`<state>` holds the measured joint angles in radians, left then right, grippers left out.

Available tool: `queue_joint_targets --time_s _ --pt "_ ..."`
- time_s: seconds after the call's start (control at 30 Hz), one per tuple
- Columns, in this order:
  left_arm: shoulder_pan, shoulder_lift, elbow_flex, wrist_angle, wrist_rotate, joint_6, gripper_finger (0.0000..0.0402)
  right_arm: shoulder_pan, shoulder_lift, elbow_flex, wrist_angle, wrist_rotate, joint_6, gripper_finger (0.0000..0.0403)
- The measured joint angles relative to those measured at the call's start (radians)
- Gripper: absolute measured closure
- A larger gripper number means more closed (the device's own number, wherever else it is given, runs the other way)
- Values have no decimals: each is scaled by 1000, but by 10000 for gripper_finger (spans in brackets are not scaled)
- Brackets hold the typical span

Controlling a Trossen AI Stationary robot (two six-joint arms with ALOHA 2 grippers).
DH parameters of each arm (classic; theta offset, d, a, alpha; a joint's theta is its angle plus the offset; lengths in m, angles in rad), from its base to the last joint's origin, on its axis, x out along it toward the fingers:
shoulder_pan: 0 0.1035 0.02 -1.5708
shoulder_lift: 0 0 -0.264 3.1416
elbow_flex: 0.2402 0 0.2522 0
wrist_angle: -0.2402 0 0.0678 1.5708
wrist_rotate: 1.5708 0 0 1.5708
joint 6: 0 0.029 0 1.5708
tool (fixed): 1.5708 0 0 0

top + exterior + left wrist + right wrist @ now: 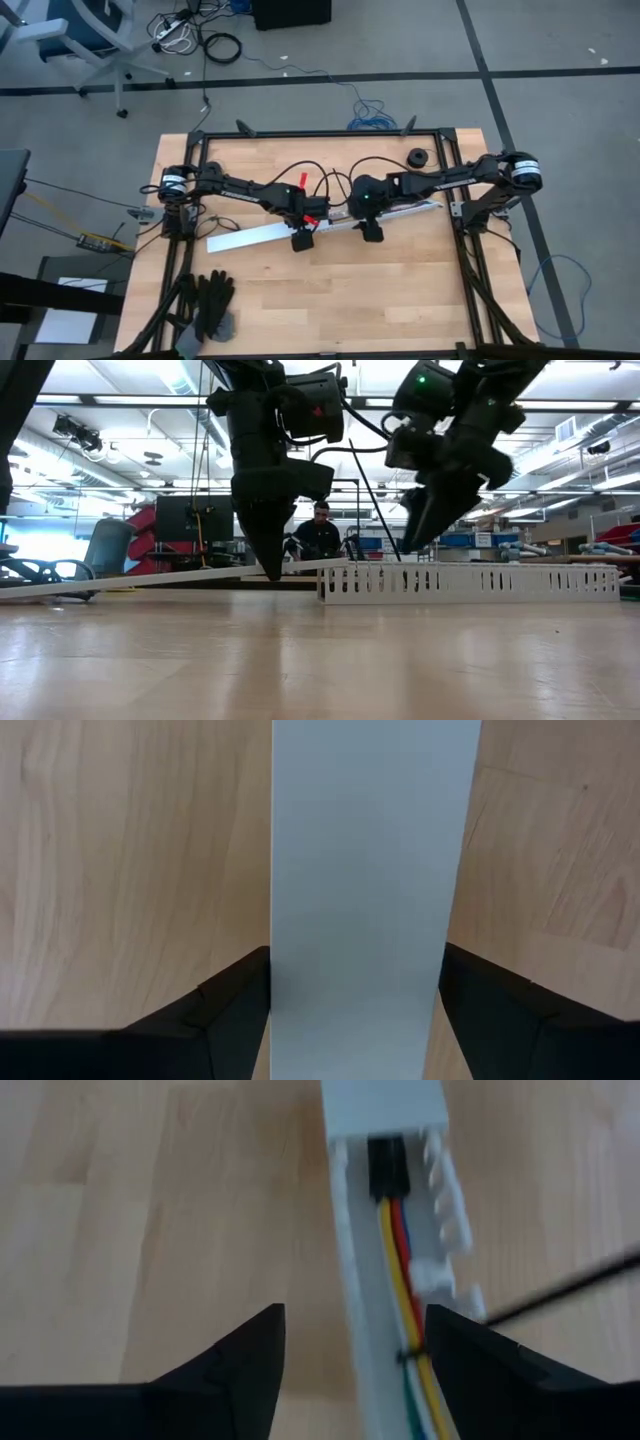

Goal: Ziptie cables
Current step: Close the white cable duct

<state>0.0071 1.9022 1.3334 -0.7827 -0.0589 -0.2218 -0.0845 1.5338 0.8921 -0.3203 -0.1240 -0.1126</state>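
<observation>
Several cables [405, 1270] lie in the channel [352, 1280] — below the right fingers [235, 1360].

The high view looks straight down on the whole table [400, 290], floor all round. The low view sits at table-top height, facing level across the wood into the room. The left wrist view looks down close on a flat white strip [370, 870] running 12 to 6 o'clock. The right wrist view looks close into the slotted channel [385, 1280], which the low view shares side-on.
</observation>
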Motion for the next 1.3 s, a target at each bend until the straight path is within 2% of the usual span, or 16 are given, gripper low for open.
queue_joint_targets --time_s 0.23,0.37,0.47,0.57,0.73,0.8,0.87,1.3 --pt "0 0 0 0 0 0 150 0 -117 -27 -151 41 35 188" --pt "0 0 0 -1 0 0 150 0 -269 -156 -180 95 102 189" --pt "0 0 0 -2 0 0 150 0 -440 -287 -177 127 201 189" --pt "0 0 0 -1 0 0 150 0 -614 -424 -89 135 316 188" --pt "0 0 0 5 -1 2 150 0 -793 -595 288 96 356 189" --pt "0 0 0 6 -1 2 150 0 -807 -622 438 67 327 189" --pt "0 0 0 7 -1 3 150 0 -802 -626 496 36 282 188" --pt "0 -1 0 12 -1 5 147 -2 -653 -613 517 55 202 190"
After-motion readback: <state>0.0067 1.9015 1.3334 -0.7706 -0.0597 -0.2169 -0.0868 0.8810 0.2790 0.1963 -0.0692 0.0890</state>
